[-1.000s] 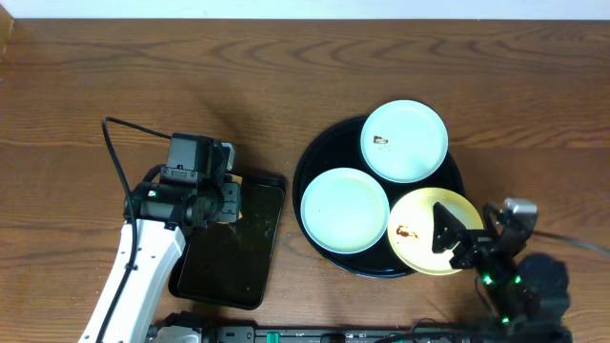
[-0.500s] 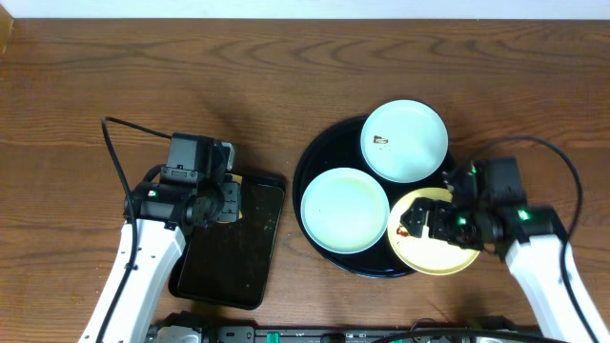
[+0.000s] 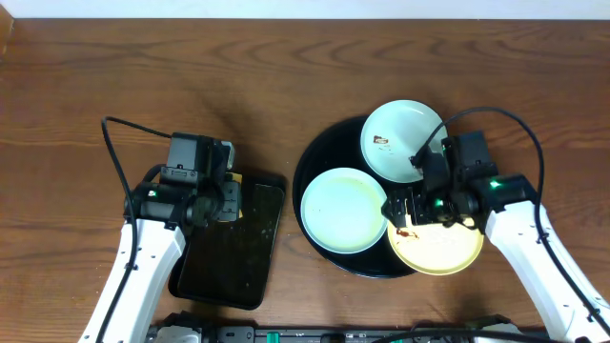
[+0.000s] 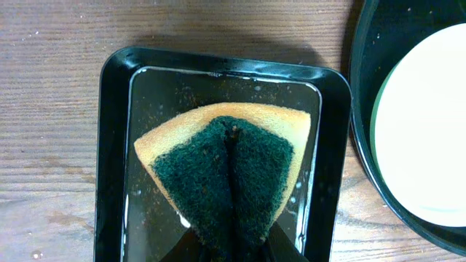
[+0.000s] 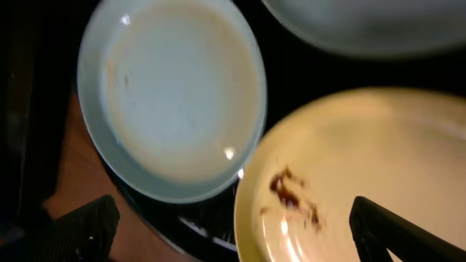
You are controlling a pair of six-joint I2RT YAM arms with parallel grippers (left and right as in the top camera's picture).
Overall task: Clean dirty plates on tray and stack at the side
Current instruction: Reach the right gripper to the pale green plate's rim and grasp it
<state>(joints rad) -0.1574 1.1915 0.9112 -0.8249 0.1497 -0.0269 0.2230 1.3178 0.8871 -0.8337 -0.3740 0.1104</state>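
The round black tray [image 3: 309, 164] holds three plates. A light-blue plate [image 3: 404, 140] with a small brown smear is at the back, a cleaner light-blue plate [image 3: 344, 210] at the left, and a yellow plate [image 3: 440, 246] with a brown smear [image 5: 291, 193] at the front right. My right gripper [image 3: 405, 211] hangs open over the yellow plate's left edge, its fingers [image 5: 87, 225] straddling the rim and the smear, nothing held. My left gripper [image 4: 233, 244] is shut on a folded yellow sponge with a dark green pad [image 4: 226, 171].
A smaller rectangular black tray [image 4: 109, 145] with a wet, glossy bottom lies under the sponge, left of the round tray. A black cable [image 3: 114, 152] loops over the table behind the left arm. Brown wooden tabletop lies all around.
My right arm has swung lower and left from the table's bottom-right corner to over the yellow plate's left edge, jaws staying open. The left arm and sponge have not moved.
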